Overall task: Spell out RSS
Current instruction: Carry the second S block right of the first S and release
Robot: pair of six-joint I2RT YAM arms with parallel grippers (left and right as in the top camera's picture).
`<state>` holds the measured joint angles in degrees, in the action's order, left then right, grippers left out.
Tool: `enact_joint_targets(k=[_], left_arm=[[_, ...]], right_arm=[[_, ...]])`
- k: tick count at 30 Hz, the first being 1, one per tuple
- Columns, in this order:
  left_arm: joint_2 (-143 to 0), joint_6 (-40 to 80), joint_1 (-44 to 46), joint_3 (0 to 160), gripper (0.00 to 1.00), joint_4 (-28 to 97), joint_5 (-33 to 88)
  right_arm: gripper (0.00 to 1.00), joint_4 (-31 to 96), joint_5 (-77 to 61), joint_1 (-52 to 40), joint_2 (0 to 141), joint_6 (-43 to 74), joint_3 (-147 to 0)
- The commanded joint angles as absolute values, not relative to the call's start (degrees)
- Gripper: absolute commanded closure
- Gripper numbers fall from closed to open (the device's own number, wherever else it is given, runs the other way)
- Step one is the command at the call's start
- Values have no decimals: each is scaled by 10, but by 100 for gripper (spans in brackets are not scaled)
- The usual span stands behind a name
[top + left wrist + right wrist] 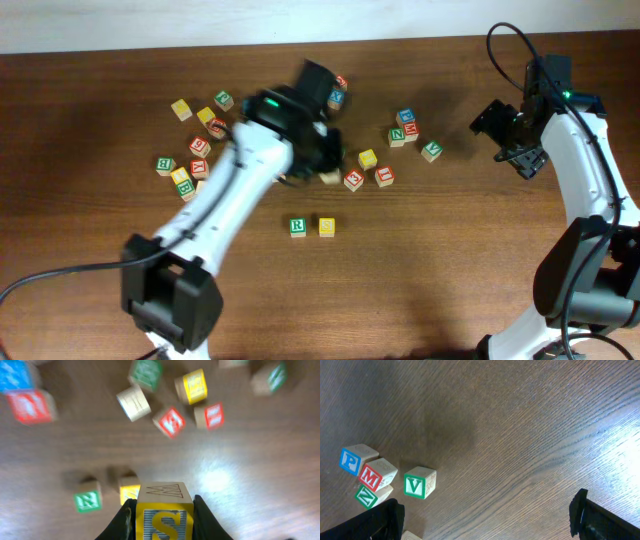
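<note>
Partly cropped at frame bottom: S cube (162,521) pinched in left hand (164,512).

You'll find the small wooden cube with the green-bordered face and green R (297,227) lying flat on the dark brown wooden table (430,290), letter up and reading upright from overhead. Just to its right, with a narrow gap between them, sits a yellow-faced wooden cube with an S (327,227), squared up in the same row. Your second yellow S cube (165,512) is held clear of the table, pinched between the black fingers of the left gripper (164,521), its yellow S face toward the wrist camera and a plain engraved face on top
</note>
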<state>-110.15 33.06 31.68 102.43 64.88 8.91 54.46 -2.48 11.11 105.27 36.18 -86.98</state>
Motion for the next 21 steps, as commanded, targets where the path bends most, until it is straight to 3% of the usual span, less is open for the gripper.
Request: enact_joint_targets(k=[1, 6, 14, 19, 21], left_arm=[[-1102, 402, 397, 962, 80, 605, -8], [-1111, 461, 489, 867, 80, 495, -77], [-1173, 483, 524, 835, 81, 474, -154], [-1195, 506, 524, 835, 76, 474, -154], [-1195, 506, 523, 835, 65, 472, -155]], right_arm=[[2, 544, -19, 113, 1053, 365, -869], [2, 544, -19, 113, 1053, 365, -869], [2, 544, -19, 113, 1053, 365, -869], [2, 544, -19, 113, 1053, 365, -869], [2, 544, -19, 113, 1053, 365, -869]])
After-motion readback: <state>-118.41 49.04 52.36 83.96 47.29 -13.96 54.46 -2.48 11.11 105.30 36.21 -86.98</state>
